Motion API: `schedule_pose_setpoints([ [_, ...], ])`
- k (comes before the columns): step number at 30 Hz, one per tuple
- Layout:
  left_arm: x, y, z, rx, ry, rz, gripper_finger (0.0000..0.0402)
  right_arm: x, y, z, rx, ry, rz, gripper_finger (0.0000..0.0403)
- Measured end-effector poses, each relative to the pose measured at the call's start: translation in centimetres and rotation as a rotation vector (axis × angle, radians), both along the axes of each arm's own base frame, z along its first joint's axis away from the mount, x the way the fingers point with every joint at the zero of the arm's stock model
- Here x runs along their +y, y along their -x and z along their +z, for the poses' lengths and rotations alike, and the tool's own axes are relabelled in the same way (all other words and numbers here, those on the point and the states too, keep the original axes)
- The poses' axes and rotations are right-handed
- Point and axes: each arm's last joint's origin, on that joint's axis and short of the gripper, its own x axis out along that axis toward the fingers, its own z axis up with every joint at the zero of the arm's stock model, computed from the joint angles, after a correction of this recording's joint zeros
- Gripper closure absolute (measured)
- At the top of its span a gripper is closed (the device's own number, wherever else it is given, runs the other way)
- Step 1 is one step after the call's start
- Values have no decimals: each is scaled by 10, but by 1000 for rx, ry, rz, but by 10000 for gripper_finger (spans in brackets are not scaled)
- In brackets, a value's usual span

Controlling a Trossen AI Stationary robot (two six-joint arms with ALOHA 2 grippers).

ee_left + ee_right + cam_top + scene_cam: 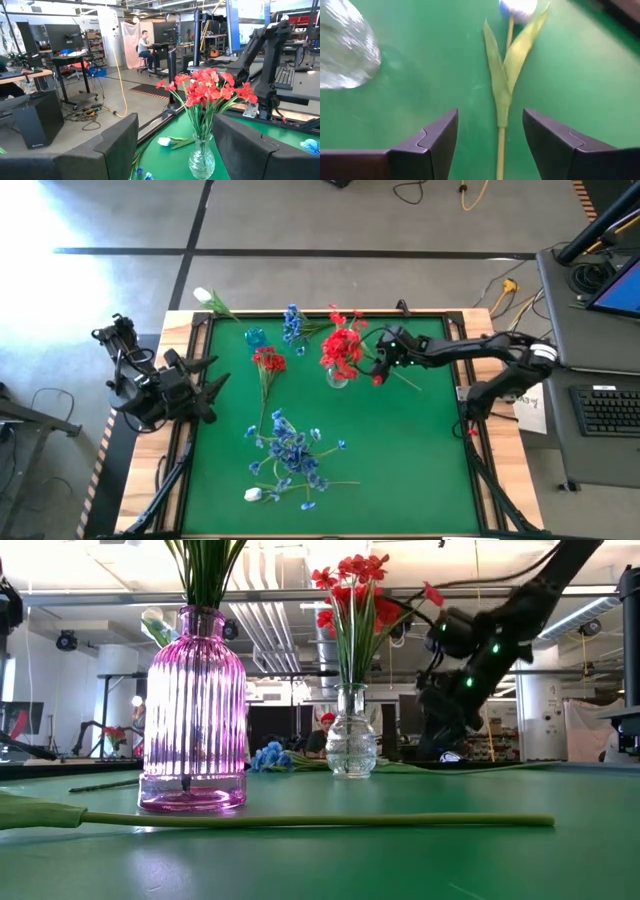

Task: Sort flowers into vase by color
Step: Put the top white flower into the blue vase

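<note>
Tulip bloom (518, 8) cut off beyond open right claw (490, 137).

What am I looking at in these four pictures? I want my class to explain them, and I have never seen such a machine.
Two robot arms work at a green table, sorting artificial flowers into vases. One camera looks down from above, one sits level with the tabletop, and one rides on each wrist. The clear vase holds red flowers; blue flowers lie loose. The right gripper, beside that vase, is open above a white flower and holds nothing. The left gripper waits open at the table's edge.
</note>
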Motion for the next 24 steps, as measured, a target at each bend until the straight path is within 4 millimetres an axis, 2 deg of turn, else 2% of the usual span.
schedule_pose_setpoints([
  [7, 0, 0, 0, -9, 12, 0, 164, -6, -10, -30, 34, -11, -28, 204],
  [13, -1, -1, 0, -12, 16, 0, 164, -9, -11, -41, 70, 2, -100, 266],
  [19, -4, -3, -2, -10, 13, 0, 164, -9, -10, -36, 57, 6, -99, 371],
  [24, -9, -7, -4, -8, 11, 0, 164, -6, -4, -23, 53, 19, -97, 386],
])
